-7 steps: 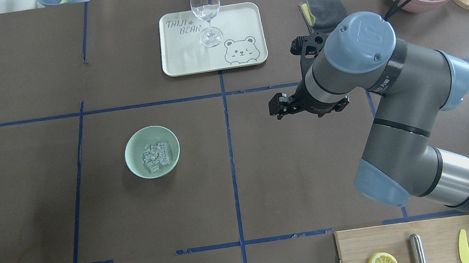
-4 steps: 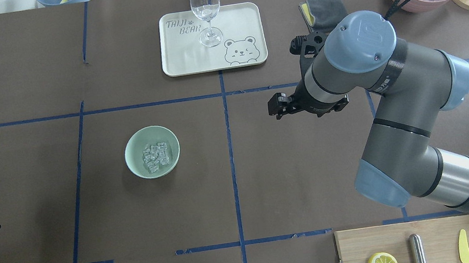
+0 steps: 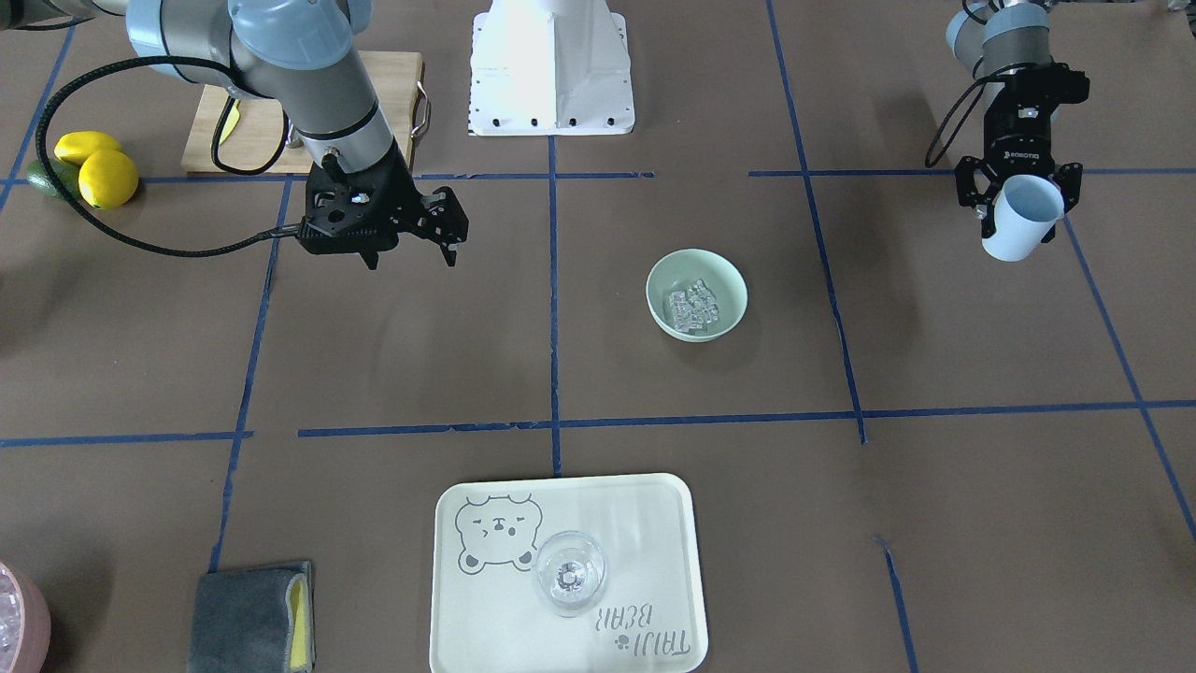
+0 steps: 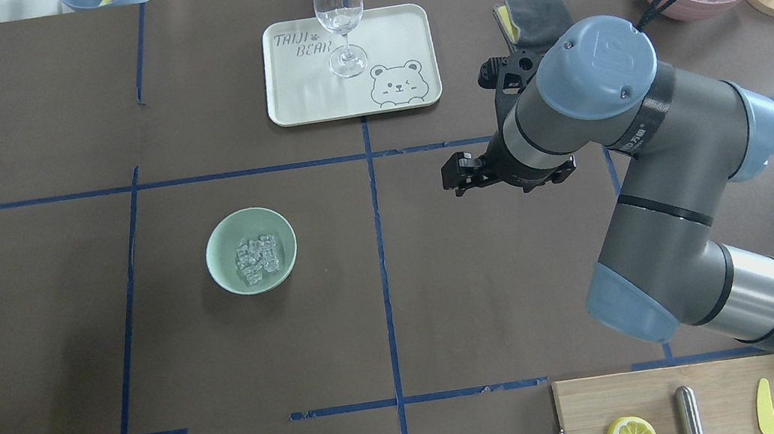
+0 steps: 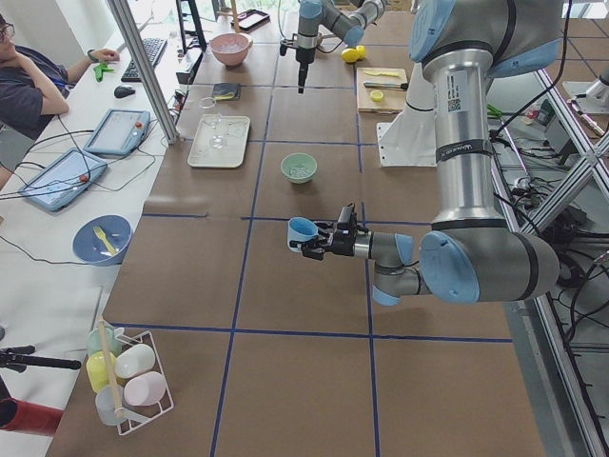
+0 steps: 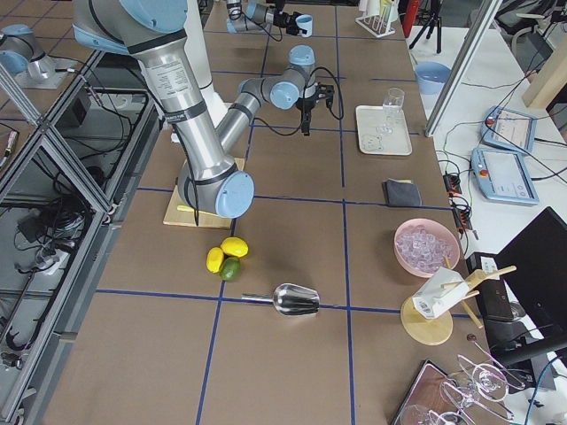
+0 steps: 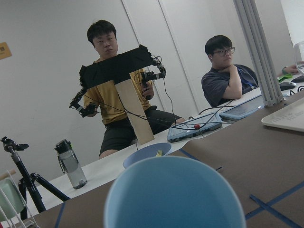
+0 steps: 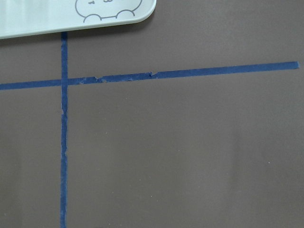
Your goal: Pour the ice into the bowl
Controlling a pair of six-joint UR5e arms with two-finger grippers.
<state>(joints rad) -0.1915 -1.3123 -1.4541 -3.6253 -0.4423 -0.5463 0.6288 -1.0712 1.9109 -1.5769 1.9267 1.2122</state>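
While the left gripper is clamping a smooth, light blue cup whose exact tilt cannot be told, the right gripper is hanging with jaws apart, grasping nothing. Between them, the round, matte mint-green bowl is sitting upright on the brown table, mouth facing up, and is holding the ice, a cluster of small glassy cubes.
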